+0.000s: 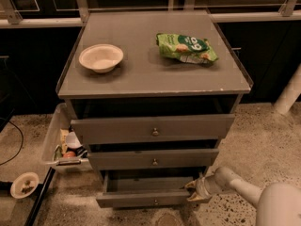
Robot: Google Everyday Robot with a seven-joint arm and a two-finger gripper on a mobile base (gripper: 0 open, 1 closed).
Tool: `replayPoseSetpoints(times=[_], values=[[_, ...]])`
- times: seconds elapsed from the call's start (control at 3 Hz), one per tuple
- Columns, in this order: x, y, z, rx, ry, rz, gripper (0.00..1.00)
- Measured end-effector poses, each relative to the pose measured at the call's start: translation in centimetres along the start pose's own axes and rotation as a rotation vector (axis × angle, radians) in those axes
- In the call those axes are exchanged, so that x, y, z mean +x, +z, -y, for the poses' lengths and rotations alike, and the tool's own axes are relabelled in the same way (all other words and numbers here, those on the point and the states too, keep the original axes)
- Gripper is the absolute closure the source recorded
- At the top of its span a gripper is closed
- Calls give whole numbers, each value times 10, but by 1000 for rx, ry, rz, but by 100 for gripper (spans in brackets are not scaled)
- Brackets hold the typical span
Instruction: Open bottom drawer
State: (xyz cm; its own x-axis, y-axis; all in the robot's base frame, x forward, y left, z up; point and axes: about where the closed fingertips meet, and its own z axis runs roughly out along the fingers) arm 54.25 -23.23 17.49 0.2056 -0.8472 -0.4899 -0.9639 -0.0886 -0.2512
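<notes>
The bottom drawer [141, 199] is the lowest grey front of the cabinet, with a small round knob [155, 202]. It stands pulled out, its inside showing above the front panel. My gripper [194, 191] is at the drawer's right end, fingers against its right front corner. The white arm [244, 192] comes in from the lower right. The middle drawer [153, 159] and top drawer [153, 128] sit above it.
On the cabinet top [141, 74] lie a white bowl [100, 57] and a green snack bag [186, 47]. A clear bin [61, 142] with small items stands at the left of the cabinet. A small dish [23, 184] lies on the speckled floor.
</notes>
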Motion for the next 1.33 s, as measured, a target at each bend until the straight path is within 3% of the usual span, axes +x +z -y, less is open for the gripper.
replayPoseSetpoints(times=[0.67, 1.0, 1.33], values=[[2, 5, -9, -26, 6, 25, 16], [16, -4, -49, -75, 25, 16, 18], [21, -32, -89, -88, 36, -14, 41]])
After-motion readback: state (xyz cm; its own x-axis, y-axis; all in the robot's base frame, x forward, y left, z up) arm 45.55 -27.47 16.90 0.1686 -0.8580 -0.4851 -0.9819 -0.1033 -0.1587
